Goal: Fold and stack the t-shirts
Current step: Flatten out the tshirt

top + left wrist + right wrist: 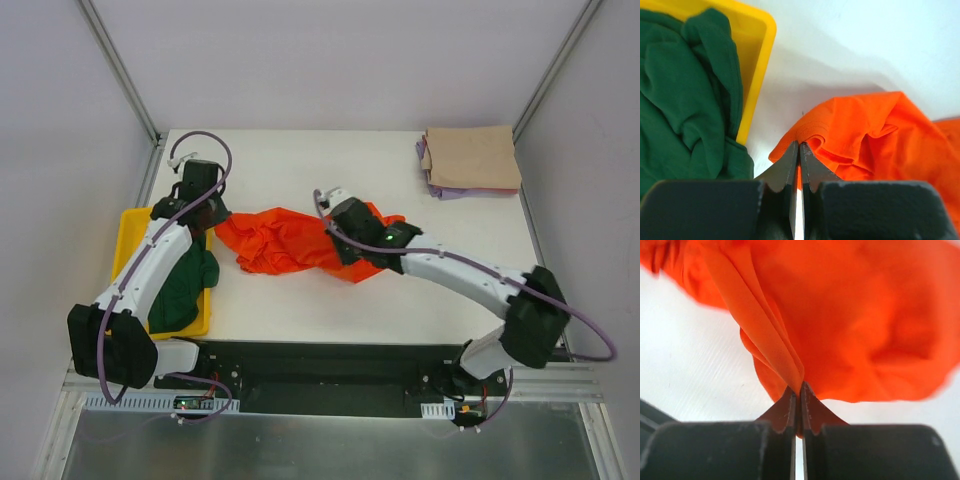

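The bright orange-red t-shirt (285,242) lies crumpled mid-table, held between both grippers. My left gripper (213,213) is shut on its left edge; in the left wrist view the jaws (799,146) pinch a hem of the orange shirt (875,135). My right gripper (342,236) is shut on the shirt's right part; in the right wrist view a fold of the orange shirt (855,315) rises from the closed tips (800,386), lifted off the table. The dark green t-shirt (185,285) lies bunched in the tray. The tan t-shirt (470,157) lies folded on the pale purple one (447,191) at the far right.
A yellow plastic tray (129,232) stands at the table's left edge, its corner (762,60) close to my left gripper. Grey walls and metal posts border the white table (300,160) on the left, back and right.
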`<action>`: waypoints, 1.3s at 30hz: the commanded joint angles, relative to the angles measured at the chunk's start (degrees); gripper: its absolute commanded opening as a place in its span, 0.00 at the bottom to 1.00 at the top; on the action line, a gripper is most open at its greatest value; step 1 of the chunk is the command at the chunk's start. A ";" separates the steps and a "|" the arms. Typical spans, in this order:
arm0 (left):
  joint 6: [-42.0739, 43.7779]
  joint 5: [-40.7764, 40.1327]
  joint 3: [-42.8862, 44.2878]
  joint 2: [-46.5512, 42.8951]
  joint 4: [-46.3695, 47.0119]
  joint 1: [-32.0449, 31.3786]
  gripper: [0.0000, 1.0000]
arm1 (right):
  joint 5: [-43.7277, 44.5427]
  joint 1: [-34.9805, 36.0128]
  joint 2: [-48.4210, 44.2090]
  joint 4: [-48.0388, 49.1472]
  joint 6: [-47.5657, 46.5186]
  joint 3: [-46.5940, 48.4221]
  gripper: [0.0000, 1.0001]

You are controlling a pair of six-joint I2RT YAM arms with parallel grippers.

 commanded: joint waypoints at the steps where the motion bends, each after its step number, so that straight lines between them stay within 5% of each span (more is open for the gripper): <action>1: 1.91 -5.20 6.19 -3.22 1.22 0.50 0.00 | 12.43 -8.09 -14.12 -5.71 -1.25 1.95 0.01; 6: 4.72 -4.77 14.80 -1.47 2.53 0.50 0.00 | 9.36 -21.01 -22.04 -6.33 -5.29 5.80 0.01; 11: 8.50 -2.93 29.21 0.29 2.54 0.50 0.00 | 8.91 -27.27 -24.16 -9.31 -10.56 20.03 0.01; 16: 12.11 0.75 35.99 -5.84 3.59 0.50 0.00 | 7.87 -27.54 -26.17 -14.75 -15.92 33.92 0.01; 22: 16.33 17.79 39.59 -16.13 7.99 0.50 0.00 | -3.99 -27.63 -31.01 -22.49 -18.13 47.80 0.01; 27: 17.12 22.99 47.23 -20.71 7.99 0.50 0.00 | -14.36 -27.63 -34.79 -26.80 -17.95 58.10 0.01; 33: 15.36 32.31 56.38 -19.84 7.99 0.50 0.00 | -14.56 -27.63 -38.13 -27.60 -16.72 59.35 0.01; 39: 18.70 29.34 55.17 -12.82 8.25 0.50 0.00 | -1.83 -27.63 -37.96 -25.06 -17.86 52.68 0.01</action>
